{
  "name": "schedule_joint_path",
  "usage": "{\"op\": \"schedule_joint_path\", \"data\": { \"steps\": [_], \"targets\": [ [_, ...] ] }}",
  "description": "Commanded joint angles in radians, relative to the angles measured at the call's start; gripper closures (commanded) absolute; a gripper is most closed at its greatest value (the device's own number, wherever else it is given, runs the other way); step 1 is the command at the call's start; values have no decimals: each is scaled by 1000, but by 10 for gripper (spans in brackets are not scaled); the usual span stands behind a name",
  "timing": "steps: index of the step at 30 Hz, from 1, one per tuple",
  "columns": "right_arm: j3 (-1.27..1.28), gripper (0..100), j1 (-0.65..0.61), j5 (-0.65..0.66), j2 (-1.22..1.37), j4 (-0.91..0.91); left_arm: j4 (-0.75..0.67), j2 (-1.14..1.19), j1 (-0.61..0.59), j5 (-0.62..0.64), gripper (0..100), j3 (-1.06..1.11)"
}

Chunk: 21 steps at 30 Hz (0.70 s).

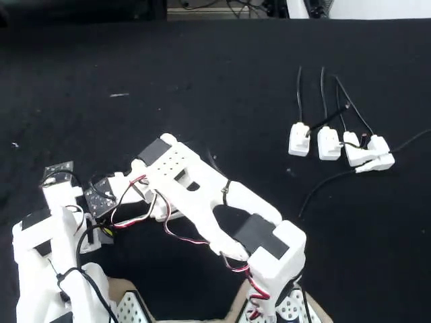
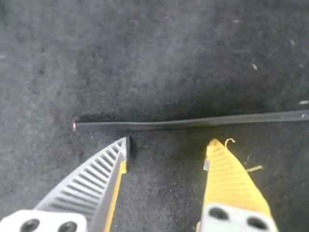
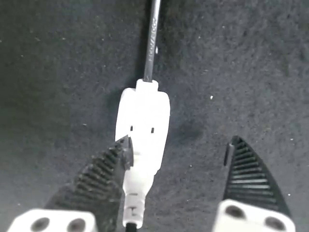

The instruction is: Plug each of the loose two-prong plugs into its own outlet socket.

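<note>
On mat [image 3: 241,72] | right jaws apart beside plug [image 3: 143,125] | left jaws apart (over cable [image 2: 183,123])

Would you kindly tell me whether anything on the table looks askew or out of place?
Yes. In the high view, the two rightmost white connectors lie tilted and crowded against each other, while the two left connectors of the same row sit straight and apart. I see no spill or obvious damage.

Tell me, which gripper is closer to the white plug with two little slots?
Right. The right gripper straddles the white plug, open, one black fingertip at its side. The left gripper hangs open over a thin black cable instead.
</note>
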Motion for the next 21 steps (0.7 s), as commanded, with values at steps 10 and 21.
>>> {"op": "schedule_joint_path", "data": {
  "steps": [10, 21],
  "targets": [
    [21, 698, 17, -12, -1, -83, -60, -11, -35, 46, 740, -10],
    [18, 699, 15, -37, -12, -77, -60, -11, -35, 46, 740, -10]
  ]
}}
